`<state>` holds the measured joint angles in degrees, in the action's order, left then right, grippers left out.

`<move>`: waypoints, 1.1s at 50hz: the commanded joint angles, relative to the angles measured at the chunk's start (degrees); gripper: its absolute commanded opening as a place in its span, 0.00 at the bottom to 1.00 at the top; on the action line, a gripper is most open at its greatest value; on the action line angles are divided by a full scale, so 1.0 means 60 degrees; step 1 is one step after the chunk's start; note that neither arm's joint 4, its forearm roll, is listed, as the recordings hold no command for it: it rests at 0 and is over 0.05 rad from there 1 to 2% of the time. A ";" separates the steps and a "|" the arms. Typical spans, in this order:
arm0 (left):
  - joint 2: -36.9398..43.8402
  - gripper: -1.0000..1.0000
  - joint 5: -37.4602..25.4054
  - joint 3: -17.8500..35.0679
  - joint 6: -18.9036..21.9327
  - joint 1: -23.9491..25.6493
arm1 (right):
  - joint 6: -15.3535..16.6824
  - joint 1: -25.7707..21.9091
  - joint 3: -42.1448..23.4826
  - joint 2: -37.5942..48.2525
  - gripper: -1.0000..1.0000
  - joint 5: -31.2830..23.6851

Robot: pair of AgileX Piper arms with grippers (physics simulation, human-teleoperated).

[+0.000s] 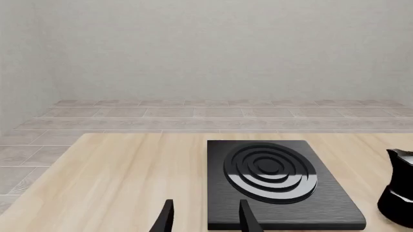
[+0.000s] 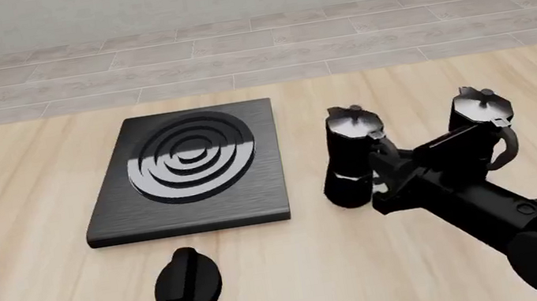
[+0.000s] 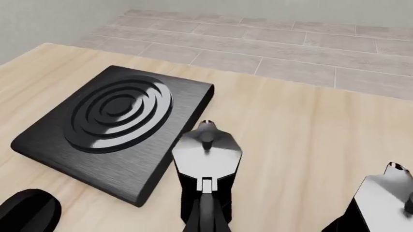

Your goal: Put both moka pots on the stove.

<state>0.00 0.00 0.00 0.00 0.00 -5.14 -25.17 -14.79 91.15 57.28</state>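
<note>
While the flat square black stove (image 2: 186, 172) with raised concentric rings lies bare on the pale wooden table (image 2: 25, 163), both glossy black faceted moka pots stand on the wood at its three o'clock. The nearer pot (image 2: 349, 156) sits just beside the slab, the farther pot (image 2: 480, 123) beyond it. The right gripper (image 2: 391, 168) is at the nearer pot's handle, its grip hidden. The left gripper (image 1: 203, 217) hangs open, empty. A black oval knob (image 2: 186, 283) lies at the stove's six o'clock.
</note>
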 commanded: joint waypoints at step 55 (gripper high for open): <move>0.0000 1.00 0.0000 0.0000 0.0000 0.0000 | 0.2029 -0.1546 -0.4959 -0.0051 0.00 -0.0100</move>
<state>0.00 0.00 0.00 0.00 0.00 6.29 -31.74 -36.19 88.20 57.18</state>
